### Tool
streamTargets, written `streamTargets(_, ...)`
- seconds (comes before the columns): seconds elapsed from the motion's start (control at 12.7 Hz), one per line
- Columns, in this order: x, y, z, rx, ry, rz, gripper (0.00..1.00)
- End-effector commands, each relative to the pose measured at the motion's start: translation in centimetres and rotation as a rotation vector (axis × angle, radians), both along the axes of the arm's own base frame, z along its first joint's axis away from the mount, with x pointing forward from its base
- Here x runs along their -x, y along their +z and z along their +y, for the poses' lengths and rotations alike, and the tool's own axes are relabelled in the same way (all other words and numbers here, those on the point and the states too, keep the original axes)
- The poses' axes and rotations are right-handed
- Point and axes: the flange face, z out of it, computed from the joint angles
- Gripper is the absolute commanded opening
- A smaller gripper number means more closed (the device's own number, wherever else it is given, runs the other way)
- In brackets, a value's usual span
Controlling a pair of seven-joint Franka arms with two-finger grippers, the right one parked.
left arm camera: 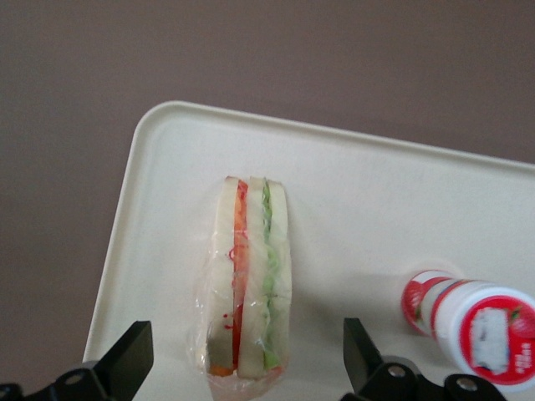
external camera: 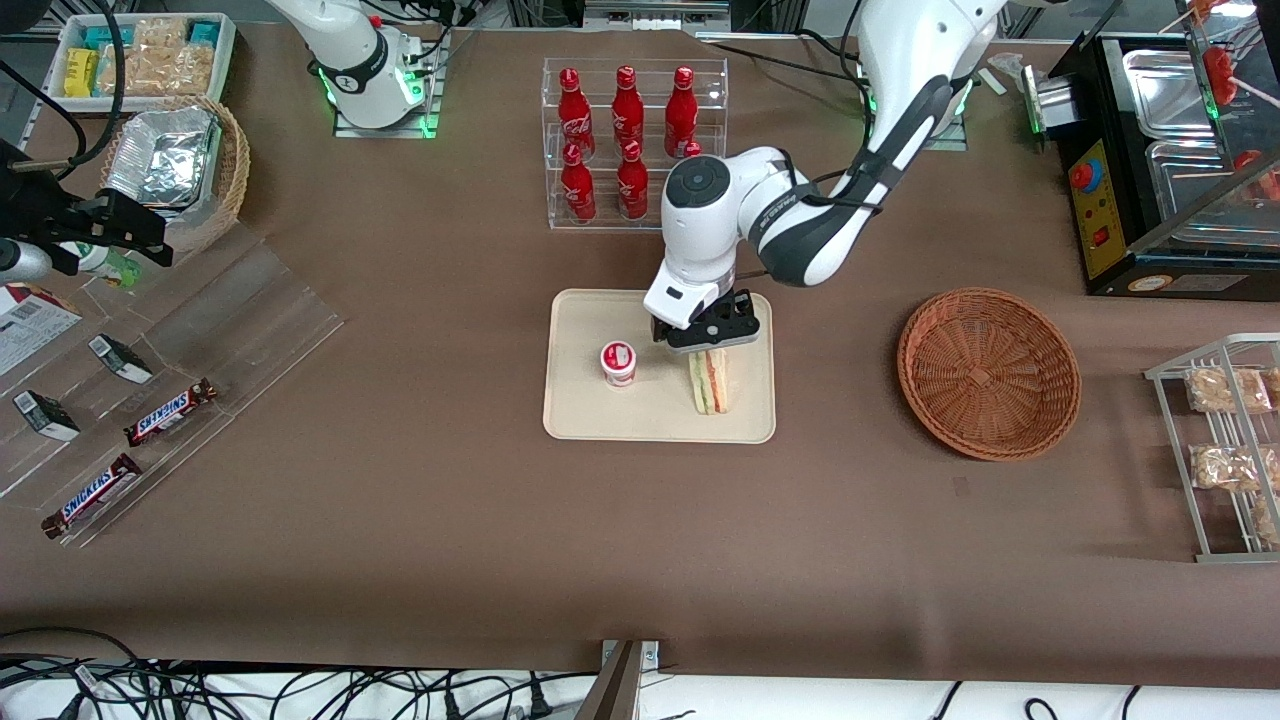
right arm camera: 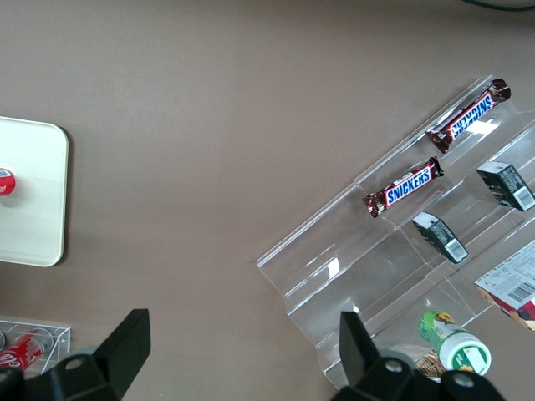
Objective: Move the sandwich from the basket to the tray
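Observation:
The sandwich (external camera: 710, 382) is a wedge of white bread with green and pink-red layers in clear wrap. It stands on edge on the cream tray (external camera: 580, 410). In the left wrist view the sandwich (left arm camera: 251, 284) rests on the tray (left arm camera: 359, 217) between the two black fingertips (left arm camera: 129, 357), with a gap on each side. My left gripper (external camera: 710, 338) (left arm camera: 247, 361) is open just above the sandwich's end farther from the front camera and does not touch it. The reddish-brown wicker basket (external camera: 988, 371) stands empty toward the working arm's end of the table.
A small red-and-white yogurt cup (external camera: 618, 362) stands on the tray beside the sandwich, also in the left wrist view (left arm camera: 476, 322). A clear rack of red bottles (external camera: 628, 140) stands farther from the front camera than the tray. A wire snack rack (external camera: 1225, 440) is near the basket.

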Motion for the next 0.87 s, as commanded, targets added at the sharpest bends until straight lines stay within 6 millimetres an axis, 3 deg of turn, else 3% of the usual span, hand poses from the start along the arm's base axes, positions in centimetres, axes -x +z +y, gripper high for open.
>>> streamTargets(0.0,-0.6,5.7,1.1,0.015,0.064,-0.016,1.00)
streamTargets(0.16,-2.8,9.4,2.3,0.039,0.112,0.013,1.00)
streamTargets(0.31,-6.1,14.1,5.4,0.063,0.116,0.085,1.00)
streamTargets(0.63,-11.7,20.7,16.1,0.090,0.120,0.174,1.00)
streamTargets(0.79,-13.4,21.9,22.1,0.083,0.084,0.212,1.00)
